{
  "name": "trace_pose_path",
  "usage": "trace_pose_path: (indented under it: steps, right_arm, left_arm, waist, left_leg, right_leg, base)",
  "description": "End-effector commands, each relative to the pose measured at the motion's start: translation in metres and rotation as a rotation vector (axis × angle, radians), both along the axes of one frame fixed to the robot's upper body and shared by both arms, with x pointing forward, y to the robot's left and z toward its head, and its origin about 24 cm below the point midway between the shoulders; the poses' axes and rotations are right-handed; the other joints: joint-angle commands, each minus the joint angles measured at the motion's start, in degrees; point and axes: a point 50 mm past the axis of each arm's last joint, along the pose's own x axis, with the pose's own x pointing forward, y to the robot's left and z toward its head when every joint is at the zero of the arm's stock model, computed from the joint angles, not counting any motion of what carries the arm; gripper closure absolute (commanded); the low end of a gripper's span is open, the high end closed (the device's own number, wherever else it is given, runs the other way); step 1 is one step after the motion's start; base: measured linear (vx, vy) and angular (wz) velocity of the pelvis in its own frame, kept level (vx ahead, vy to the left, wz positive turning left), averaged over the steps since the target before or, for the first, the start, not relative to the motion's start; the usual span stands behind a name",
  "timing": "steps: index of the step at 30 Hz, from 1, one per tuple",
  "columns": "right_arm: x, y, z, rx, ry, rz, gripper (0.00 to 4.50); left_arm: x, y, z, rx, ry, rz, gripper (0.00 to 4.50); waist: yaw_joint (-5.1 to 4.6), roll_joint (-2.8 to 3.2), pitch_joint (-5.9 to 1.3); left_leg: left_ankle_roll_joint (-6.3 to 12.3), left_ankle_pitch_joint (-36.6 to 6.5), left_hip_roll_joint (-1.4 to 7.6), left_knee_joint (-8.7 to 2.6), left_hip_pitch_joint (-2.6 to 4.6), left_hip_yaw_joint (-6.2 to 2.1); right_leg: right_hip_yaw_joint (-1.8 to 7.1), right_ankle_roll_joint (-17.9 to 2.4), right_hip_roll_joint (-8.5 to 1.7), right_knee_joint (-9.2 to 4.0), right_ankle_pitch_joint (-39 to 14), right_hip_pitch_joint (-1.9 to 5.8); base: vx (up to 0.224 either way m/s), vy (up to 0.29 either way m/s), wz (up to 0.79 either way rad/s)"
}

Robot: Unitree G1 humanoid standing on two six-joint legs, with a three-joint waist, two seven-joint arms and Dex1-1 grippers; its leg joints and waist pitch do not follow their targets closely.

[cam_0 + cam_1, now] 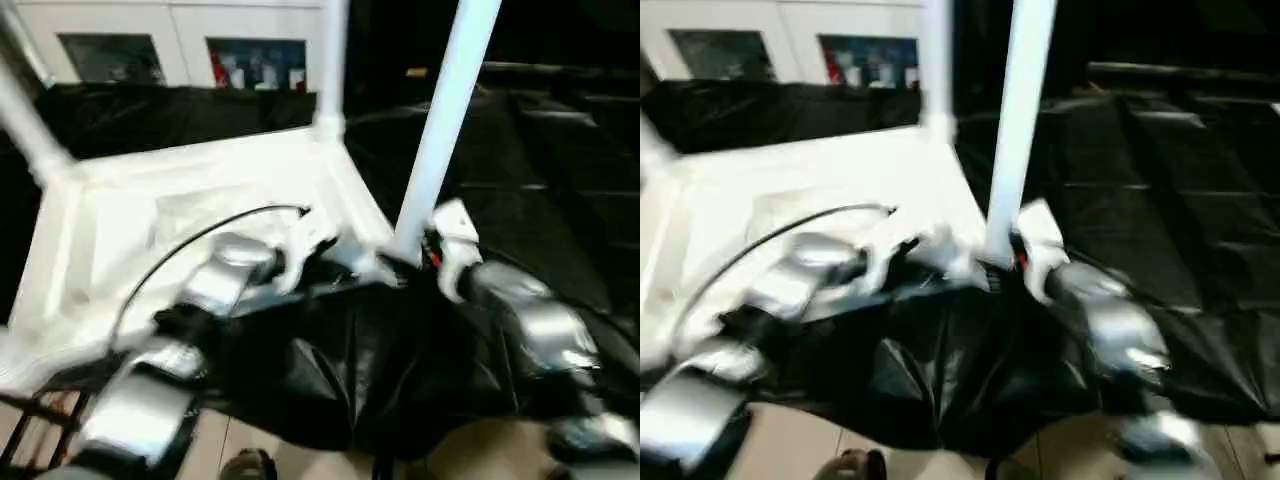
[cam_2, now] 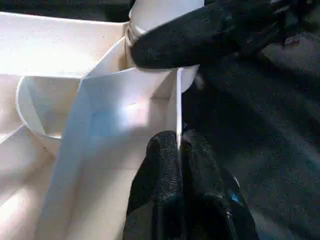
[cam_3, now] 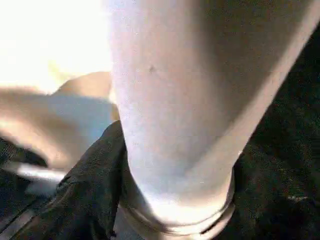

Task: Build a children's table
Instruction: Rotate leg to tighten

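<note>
The white tabletop (image 1: 150, 230) lies underside up on the black-draped work table. Four white legs stand in its corner sockets: one at the far left (image 1: 25, 120), one at the back (image 1: 333, 60), one at the near right corner (image 1: 440, 130), one at the near left. My left gripper (image 2: 178, 142) is shut on the tabletop's thin side rim (image 2: 178, 100), close to that near right corner. My right gripper (image 1: 430, 250) sits at the base of the near right leg (image 3: 190, 100). Its two black fingers (image 2: 200, 35) stand on either side of the leg just above the socket.
Black sheeting (image 1: 540, 150) covers the work table to the right and hangs over its front edge (image 1: 350, 390). White cabinets (image 1: 180, 50) stand behind. A black cable (image 1: 190, 240) arcs over my left forearm. Tiled floor shows below.
</note>
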Motion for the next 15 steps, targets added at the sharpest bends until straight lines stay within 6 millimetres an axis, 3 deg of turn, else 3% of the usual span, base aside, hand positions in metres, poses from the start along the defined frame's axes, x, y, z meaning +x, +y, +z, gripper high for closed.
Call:
trace_pose_path:
  steps: [1, 3, 4, 6, 8, 11, 15]
  right_arm:
    - [-0.006, 0.008, -0.033, 0.015, 0.142, -0.088, 1.78]
    - [-0.004, 0.012, -0.032, 0.028, 0.129, -0.086, 1.78]
    - [-0.001, 0.023, -0.027, 0.063, 0.078, -0.037, 1.43]
    - [0.0, 0.027, -0.023, 0.088, 0.068, -0.017, 1.22]
    - [0.0, 0.027, -0.019, 0.084, 0.063, 0.009, 1.07]
    - [0.0, 0.024, -0.013, 0.054, 0.022, 0.068, 0.83]
    - [-0.005, 0.014, -0.004, 0.034, -0.01, 0.216, 0.83]
  left_arm:
    - [0.008, -0.023, 0.031, -0.119, -0.089, 0.009, 4.5]
    - [0.009, -0.026, 0.032, -0.129, -0.093, 0.016, 4.5]
    - [0.008, -0.03, 0.034, -0.138, -0.101, 0.009, 4.5]
    - [0.007, -0.031, 0.034, -0.14, -0.103, -0.02, 4.5]
    - [0.006, -0.031, 0.034, -0.141, -0.105, -0.042, 4.5]
    - [0.003, -0.028, 0.033, -0.141, -0.103, -0.09, 4.5]
    - [-0.002, -0.021, 0.03, -0.127, -0.091, -0.162, 4.5]
  waist:
    - [-0.1, -0.8, -4.72]
    - [-0.11, -0.79, -4.81]
    - [-0.07, -0.8, -4.91]
    - [-0.06, -0.54, -4.91]
    - [-0.02, -0.65, -4.97]
    - [-0.06, -0.73, -4.87]
    - [0.08, -0.9, -4.68]
  left_leg:
    - [0.53, -19.07, 0.27, -3.6, 1.75, -0.72]
    - [0.82, -18.34, 0.34, -3.65, 1.51, -0.73]
    - [1.15, -17.53, 0.34, -3.57, 1.54, -0.64]
    - [1.64, -16.78, 0.33, -3.53, 1.32, -0.59]
    - [2.21, -15.78, 0.37, -3.51, 1.32, -0.57]
    - [2.69, -15.99, 0.42, -3.52, 1.41, -0.48]
    - [3.12, -16.63, 0.5, -3.54, 1.44, -0.44]
  right_leg:
    - [1.42, -8.24, -2.3, -4.82, -25.18, 2.83]
    - [1.42, -8.54, -2.27, -4.58, -23.49, 3.01]
    - [1.46, -8.89, -2.14, -4.38, -21.4, 3.05]
    - [1.49, -9.73, -2.13, -4.11, -18.64, 3.21]
    - [1.51, -10.67, -2.01, -3.75, -16.26, 3.39]
    - [1.52, -11.37, -2.07, -3.79, -16.06, 3.43]
    - [1.58, -10.71, -2.09, -4.0, -17.59, 3.55]
  base:
    - [0.0, 0.0, 0.0]
    - [0.0, 0.0, 0.0]
    - [0.0, 0.0, 0.0]
    - [0.0, 0.0, 0.0]
    - [0.0, 0.0, 0.0]
    - [0.0, 0.0, 0.0]
    - [0.0, 0.0, 0.0]
